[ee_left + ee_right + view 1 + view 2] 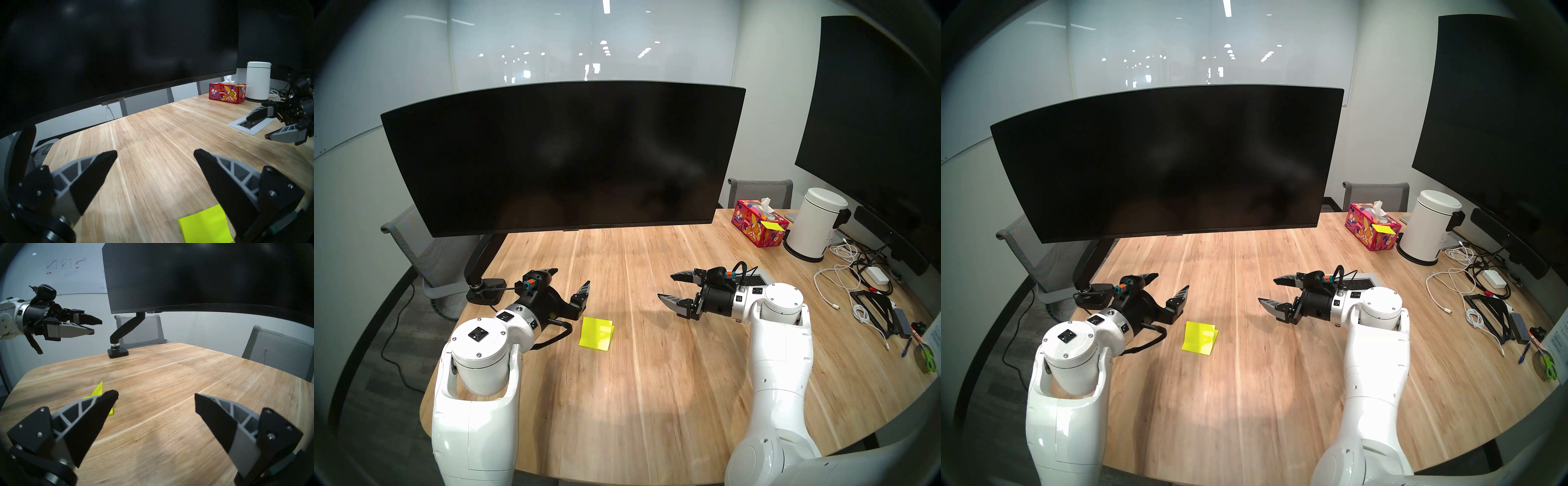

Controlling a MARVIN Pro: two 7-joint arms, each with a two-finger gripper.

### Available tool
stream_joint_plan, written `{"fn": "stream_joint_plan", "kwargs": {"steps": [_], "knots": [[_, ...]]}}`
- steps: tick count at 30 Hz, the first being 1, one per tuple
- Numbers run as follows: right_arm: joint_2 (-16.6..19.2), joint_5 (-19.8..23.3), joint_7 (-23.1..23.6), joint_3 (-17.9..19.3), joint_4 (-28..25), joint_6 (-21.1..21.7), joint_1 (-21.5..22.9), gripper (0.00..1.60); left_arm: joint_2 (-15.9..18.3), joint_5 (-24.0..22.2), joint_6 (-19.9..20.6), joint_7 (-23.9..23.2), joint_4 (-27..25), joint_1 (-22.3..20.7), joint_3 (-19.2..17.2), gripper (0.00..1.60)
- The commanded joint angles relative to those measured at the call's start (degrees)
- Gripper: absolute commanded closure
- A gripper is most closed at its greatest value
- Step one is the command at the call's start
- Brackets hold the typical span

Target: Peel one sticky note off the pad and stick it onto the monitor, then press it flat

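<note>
The yellow-green pad (pixel 595 332) (pixel 1199 337) (pixel 205 224) lies flat on the wooden table, just right of my left wrist. Its top sheet, the sticky note (pixel 99 389), curls up along the pad's right edge. My left gripper (pixel 571 277) (pixel 1171 281) (pixel 155 152) (pixel 97 326) hovers open and empty just behind the pad. My right gripper (pixel 666 286) (pixel 1267 290) (pixel 156 394) (pixel 256 127) hangs open and empty to the pad's right, pointing left. The wide curved black monitor (pixel 561 159) (pixel 1165 163) (pixel 102 50) (pixel 203 277) stands behind both, its screen bare.
The monitor's arm base (pixel 483 288) clamps at the table's left edge. At the far right stand a red tissue box (pixel 755 227) with a loose yellow sheet (pixel 772 225) on it, a white bin (pixel 816 224), cables (pixel 850 271) and a recessed outlet panel (pixel 251 124). A large flat display (pixel 873 118) hangs on the right wall.
</note>
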Motion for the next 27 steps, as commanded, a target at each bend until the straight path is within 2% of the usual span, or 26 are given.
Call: {"fn": "stream_joint_plan", "kwargs": {"steps": [1, 27], "knots": [[0.0, 0.41, -0.08, 0.13, -0.72, -0.06, 0.53, 0.0, 0.03, -0.03, -0.04, 0.01, -1.03, -0.02, -0.11, 0.0], [-0.01, 0.4, -0.08, 0.15, -0.72, -0.06, 0.54, 0.0, 0.03, -0.04, -0.04, 0.01, -1.02, -0.02, -0.11, 0.0]]}}
